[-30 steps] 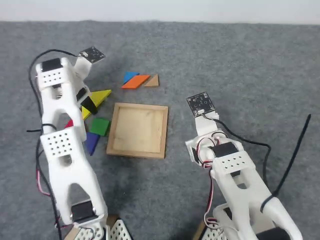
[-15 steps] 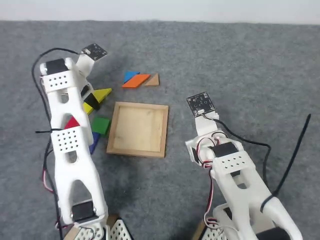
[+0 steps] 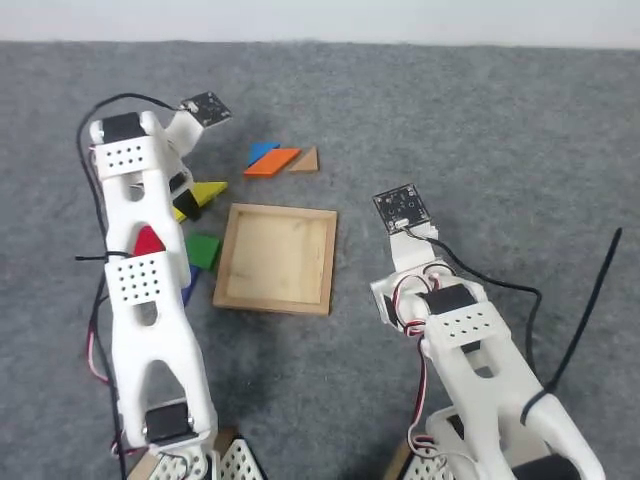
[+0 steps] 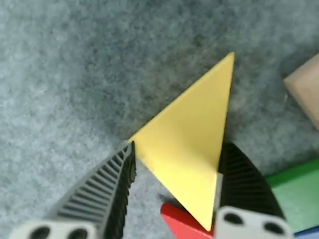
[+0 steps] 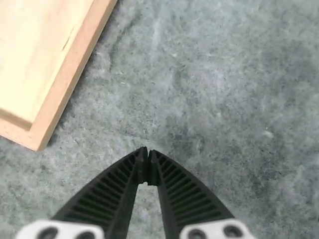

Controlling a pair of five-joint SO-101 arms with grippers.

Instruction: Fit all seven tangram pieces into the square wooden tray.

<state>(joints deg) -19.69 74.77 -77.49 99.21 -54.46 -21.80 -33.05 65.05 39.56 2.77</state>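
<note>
The square wooden tray (image 3: 224,262) lies empty at the table's middle. My left gripper (image 4: 177,149) is part open around the yellow triangle (image 4: 192,142), one finger (image 4: 112,181) at its corner and the other along its opposite edge. In the high view this yellow triangle (image 3: 207,190) lies just off the tray's far left corner. A red piece (image 4: 182,219) shows beneath it, and a green square (image 3: 203,250) lies beside the tray's left edge. My right gripper (image 5: 148,155) is shut and empty over bare carpet, off the tray's (image 5: 60,89) near right corner.
Blue (image 3: 261,151), orange (image 3: 272,163) and tan (image 3: 305,161) pieces lie together beyond the tray's far edge. A red piece (image 3: 148,240) and a dark blue piece (image 3: 187,282) are partly hidden by the left arm. Open grey carpet stretches to the right.
The left arm has swung slightly right and farther away, with its gripper staying at the yellow triangle. More of the red piece shows. The right arm has not moved.
</note>
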